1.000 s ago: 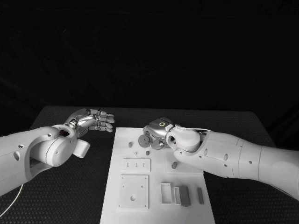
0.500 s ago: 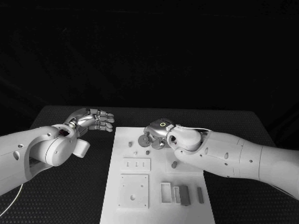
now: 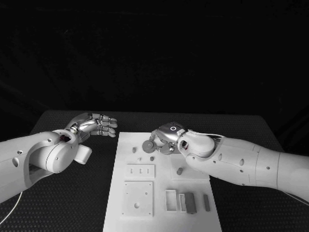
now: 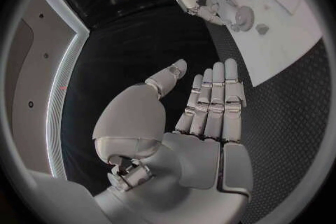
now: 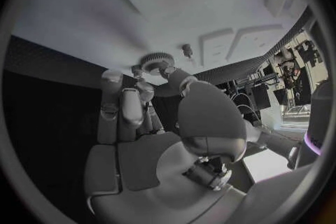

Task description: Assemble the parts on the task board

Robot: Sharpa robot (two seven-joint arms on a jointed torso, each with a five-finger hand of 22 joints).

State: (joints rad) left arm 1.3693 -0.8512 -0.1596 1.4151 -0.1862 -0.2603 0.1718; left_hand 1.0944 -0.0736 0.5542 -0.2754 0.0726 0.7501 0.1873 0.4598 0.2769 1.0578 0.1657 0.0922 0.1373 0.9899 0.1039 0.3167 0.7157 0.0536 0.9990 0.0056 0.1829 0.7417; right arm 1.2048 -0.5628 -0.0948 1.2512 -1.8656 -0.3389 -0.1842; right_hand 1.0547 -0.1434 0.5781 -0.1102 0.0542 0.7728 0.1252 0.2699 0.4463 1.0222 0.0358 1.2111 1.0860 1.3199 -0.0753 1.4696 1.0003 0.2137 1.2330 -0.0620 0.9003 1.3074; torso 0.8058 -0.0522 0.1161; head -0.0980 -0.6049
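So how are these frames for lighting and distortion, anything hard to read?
Head view: background black, the board bright, small parts legible. Left wrist view: fisheye bends the board edge; the left hand is evenly lit. Right wrist view: the gear at the right hand's fingers is sharp, the board pale and soft around it.

The tabletop [image 3: 71, 193] was black and finely textured. Behind its far edge hung a dark, wrinkled backdrop [image 3: 154, 53].
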